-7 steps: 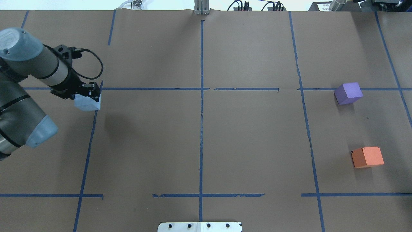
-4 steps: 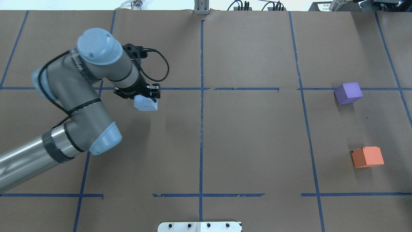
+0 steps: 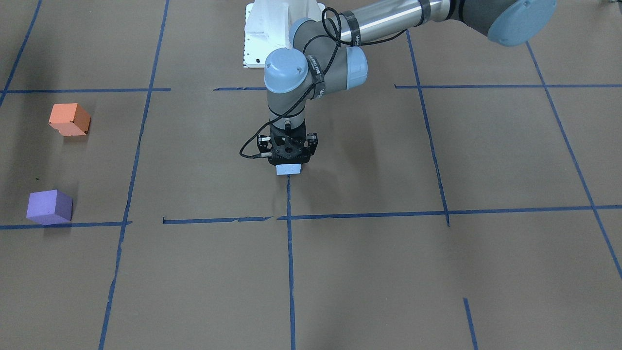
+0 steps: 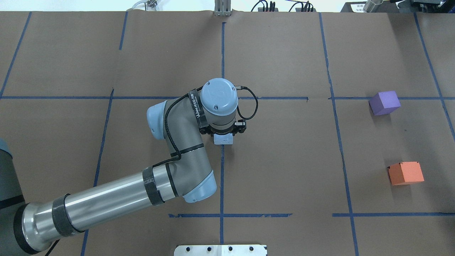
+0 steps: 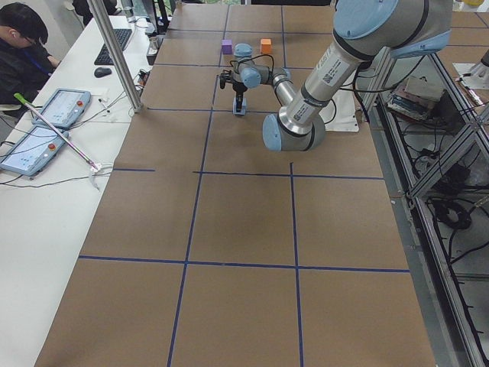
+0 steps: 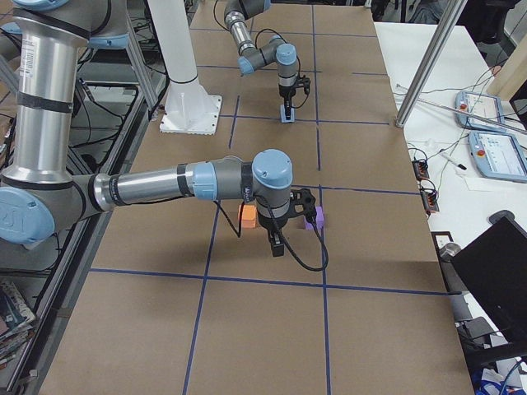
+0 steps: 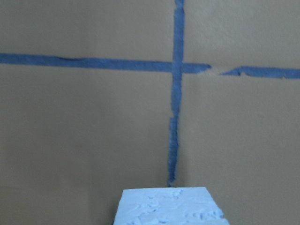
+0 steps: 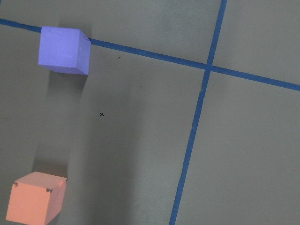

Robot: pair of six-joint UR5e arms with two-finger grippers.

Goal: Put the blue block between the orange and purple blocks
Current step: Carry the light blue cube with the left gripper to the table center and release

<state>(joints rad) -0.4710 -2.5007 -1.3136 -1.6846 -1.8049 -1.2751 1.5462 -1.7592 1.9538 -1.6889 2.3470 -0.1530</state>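
My left gripper (image 4: 223, 136) is opening to let go of the pale blue block (image 4: 223, 139), which rests on the table's middle, over the centre tape line. The block also shows in the front view (image 3: 288, 169) and at the bottom of the left wrist view (image 7: 168, 206). The purple block (image 4: 384, 102) and the orange block (image 4: 406, 173) rest far to the right, apart from each other. Both show in the right wrist view, purple (image 8: 64, 50) and orange (image 8: 35, 197). My right gripper (image 6: 277, 245) hangs above those two blocks; I cannot tell if it is open or shut.
Blue tape lines (image 4: 222, 160) divide the brown paper table into squares. The white robot base plate (image 4: 220, 250) sits at the near edge. An operator's desk with tablets (image 5: 57, 111) and a metal pole (image 5: 114, 53) stand along the far side.
My left arm has swung right with the blue block, from the table's left part to its centre line. The purple and orange blocks have not moved.
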